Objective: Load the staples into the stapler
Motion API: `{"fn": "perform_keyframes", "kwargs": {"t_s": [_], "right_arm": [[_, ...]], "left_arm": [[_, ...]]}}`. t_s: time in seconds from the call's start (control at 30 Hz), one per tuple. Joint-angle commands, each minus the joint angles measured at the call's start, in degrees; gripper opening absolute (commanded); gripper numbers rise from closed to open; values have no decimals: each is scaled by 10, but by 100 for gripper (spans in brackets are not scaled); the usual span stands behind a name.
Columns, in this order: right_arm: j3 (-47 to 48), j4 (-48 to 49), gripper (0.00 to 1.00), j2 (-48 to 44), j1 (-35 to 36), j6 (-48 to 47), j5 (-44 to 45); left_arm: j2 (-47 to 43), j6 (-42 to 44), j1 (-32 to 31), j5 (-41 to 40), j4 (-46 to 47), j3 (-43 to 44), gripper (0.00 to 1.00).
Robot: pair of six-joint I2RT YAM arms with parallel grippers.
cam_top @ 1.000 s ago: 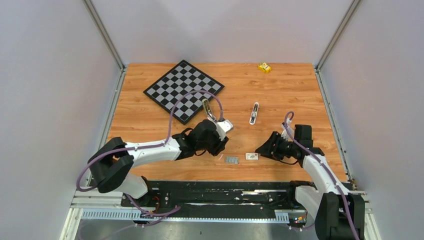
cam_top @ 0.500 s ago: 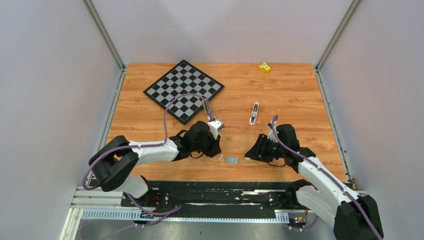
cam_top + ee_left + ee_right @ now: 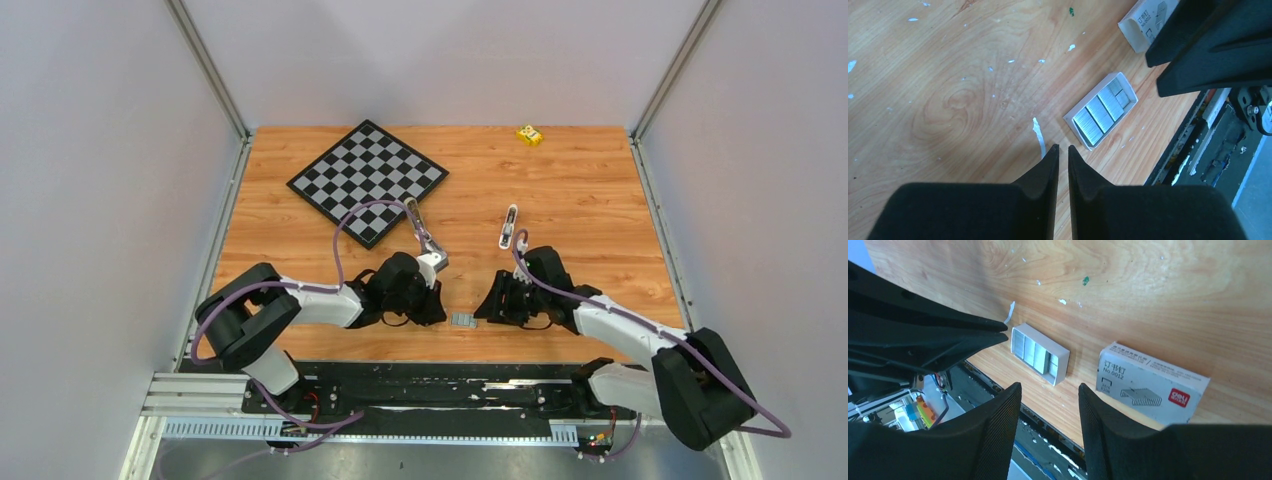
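The staples point(image 3: 1100, 110) are silvery strips lying in a small open white tray point(image 3: 1070, 120) near the table's front edge. They also show in the right wrist view point(image 3: 1034, 352) and the top view point(image 3: 463, 320). My left gripper point(image 3: 1063, 146) is shut and empty, low over the wood just left of the tray point(image 3: 432, 308). My right gripper point(image 3: 1049, 386) is open and empty, just right of the tray point(image 3: 490, 308). The stapler point(image 3: 415, 217), grey-olive and metal, lies behind my left wrist, partly hidden by it.
A white labelled staple box point(image 3: 1150, 382) lies right of the tray, under my right gripper. A small white and dark elongated object point(image 3: 509, 227) lies mid-table. A chessboard point(image 3: 367, 180) sits at the back left and a yellow block point(image 3: 529, 134) at the back right. The table's front edge point(image 3: 1048, 422) is close.
Both grippers have closed in on the staple tray from either side. The right gripper moved left over the white box, and the left gripper moved nearer the front edge.
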Motion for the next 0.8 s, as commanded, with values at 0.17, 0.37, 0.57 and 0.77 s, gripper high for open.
{"fn": "perform_keyframes", "kwargs": {"t_s": [0.17, 0.37, 0.57, 0.77], "right_arm": [[34, 59, 50, 87, 15, -19, -11], [35, 82, 46, 108, 22, -19, -24], [34, 89, 43, 117, 24, -19, -26], [49, 40, 43, 104, 23, -45, -7]], "left_arm": [[39, -23, -10, 26, 56, 0, 12], [43, -24, -25, 21, 56, 8, 12], [48, -27, -31, 15, 55, 14, 12], [37, -21, -31, -16, 23, 14, 13]]}}
